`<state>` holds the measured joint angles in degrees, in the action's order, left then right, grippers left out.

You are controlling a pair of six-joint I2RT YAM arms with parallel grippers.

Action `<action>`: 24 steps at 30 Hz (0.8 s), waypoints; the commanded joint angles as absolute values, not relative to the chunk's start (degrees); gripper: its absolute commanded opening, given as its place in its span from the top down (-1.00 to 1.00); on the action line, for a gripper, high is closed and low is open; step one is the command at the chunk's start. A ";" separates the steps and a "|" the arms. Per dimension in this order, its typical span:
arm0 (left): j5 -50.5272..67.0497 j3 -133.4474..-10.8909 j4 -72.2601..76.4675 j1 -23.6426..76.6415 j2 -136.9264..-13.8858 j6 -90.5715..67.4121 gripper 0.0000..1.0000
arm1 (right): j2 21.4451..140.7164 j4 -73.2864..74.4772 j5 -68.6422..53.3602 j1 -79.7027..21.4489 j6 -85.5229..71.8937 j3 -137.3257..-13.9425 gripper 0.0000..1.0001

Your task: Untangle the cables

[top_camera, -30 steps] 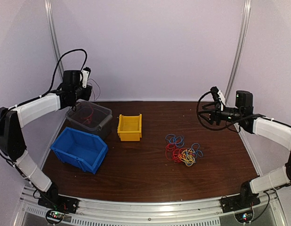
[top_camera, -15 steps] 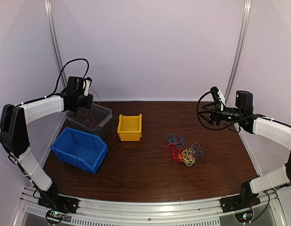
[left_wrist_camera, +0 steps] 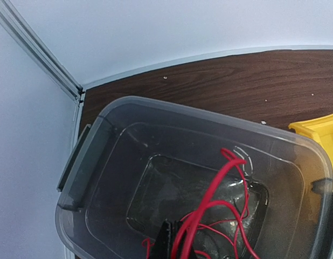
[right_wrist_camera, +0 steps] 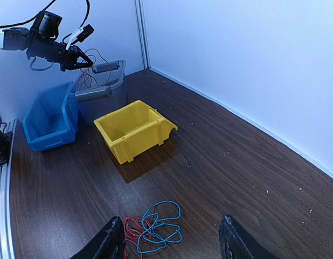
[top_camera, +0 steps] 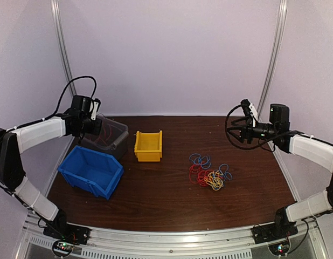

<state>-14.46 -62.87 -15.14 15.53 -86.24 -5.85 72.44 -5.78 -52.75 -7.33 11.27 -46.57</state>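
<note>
Red, blue and yellow-orange cables [top_camera: 210,174]: thin strands in loose overlapping loops, one small heap on the table [top_camera: 155,194], right of centre, well apart from the yellow bin [top_camera: 148,145].
One more red cable [left_wrist_camera: 212,213]: lies in the translucent grey tub [left_wrist_camera: 91,156] at the far left corner, strands rising to the left end effector [right_wrist_camera: 87,63].
Blue bin [top_camera: 91,171]: just in front of the tub.
Left arm: elbow out to the left, forearm reaching over the tub, wrist turned down into it.
Left end effector: closed on the red cable, above the tub.
Right arm: raised at the right edge, wrist about level, pointing left across the table.
Right end effector [right_wrist_camera: 172,245]: fingers wide apart, holding nothing, above the heap and not touching it.
</note>
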 commanded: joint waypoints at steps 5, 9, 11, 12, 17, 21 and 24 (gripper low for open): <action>-12.48 -74.10 -22.56 13.19 -99.03 -9.22 0.70 | 71.68 -6.14 -53.62 -6.91 11.34 -46.33 -0.22; -10.08 -74.46 -21.83 13.18 -96.16 -11.28 0.30 | 70.85 -6.37 -53.44 -6.47 11.17 -46.23 -0.22; -9.49 -75.41 -21.97 13.18 -93.90 -11.41 0.14 | 71.03 -6.42 -53.35 -6.24 11.20 -46.23 -0.22; -8.98 -76.20 -22.21 13.18 -92.79 -11.38 0.01 | 71.20 -6.42 -53.35 -6.20 11.25 -46.23 -0.22; -1.57 -76.84 -20.44 14.93 -84.89 -11.29 -0.21 | 72.36 -5.00 -52.77 -6.15 12.62 -46.92 -0.21; 0.00 -73.85 -13.92 23.28 -77.00 -10.66 -0.21 | 72.90 7.22 -49.97 -6.14 21.69 -53.82 -0.11; 4.28 -67.93 -5.70 29.82 -71.23 -12.95 -0.20 | 73.99 22.25 -48.38 -6.79 30.55 -61.28 0.03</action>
